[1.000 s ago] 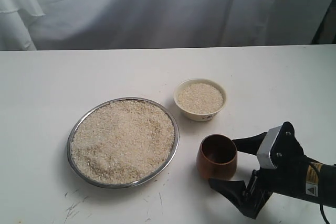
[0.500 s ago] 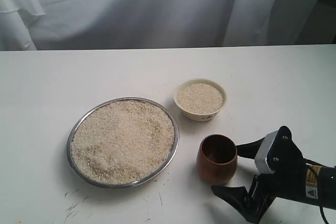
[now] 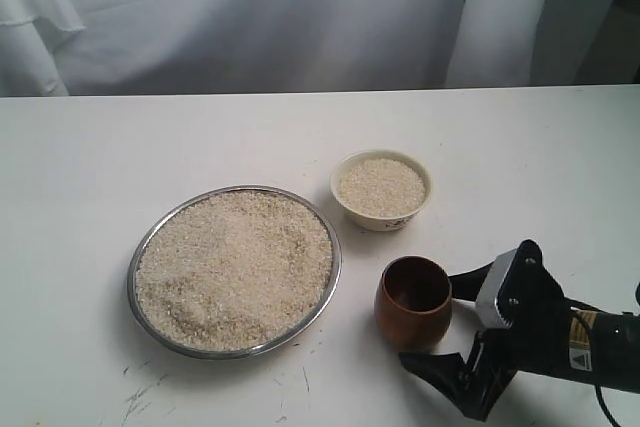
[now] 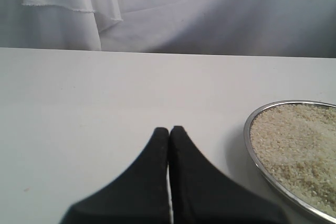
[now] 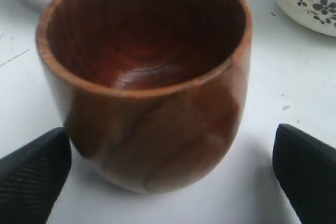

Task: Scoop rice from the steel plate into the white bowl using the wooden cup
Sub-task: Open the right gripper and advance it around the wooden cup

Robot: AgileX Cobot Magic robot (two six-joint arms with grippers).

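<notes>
Hanging across the whole top of the exterior frame, a white curtain (image 3: 250,17) falls in soft folds and closes off the room behind; a narrow dark strip shows at the far upper right edge. Below it a plain white table (image 3: 150,137) fills the rest of the frame, matte and evenly lit, with a few thin dark scuff marks (image 3: 140,392) near the lower left. The steel plate (image 3: 131,282) lies left of centre, and the rice (image 3: 235,267) covers it almost to the rim in a low, uneven heap. The white bowl (image 3: 385,219) stands just to the upper right of the plate, apart from it, and also holds rice nearly to its brim; the right wrist view shows a dark flower pattern on its outer side. The wooden cup (image 3: 412,322) stands upright on the table in the lower right part of the frame, just beside the plate's rim and below the bowl, its dark inside showing no grains. The right gripper (image 3: 430,319) reaches in from the lower right corner with its jaws spread wide on either side of the cup, not gripping it; bare table shows between one finger and the cup wall. The left gripper (image 4: 169,132), seen only in its own wrist view, has its fingertips pressed together, holding nothing, above bare table near the plate's edge.
</notes>
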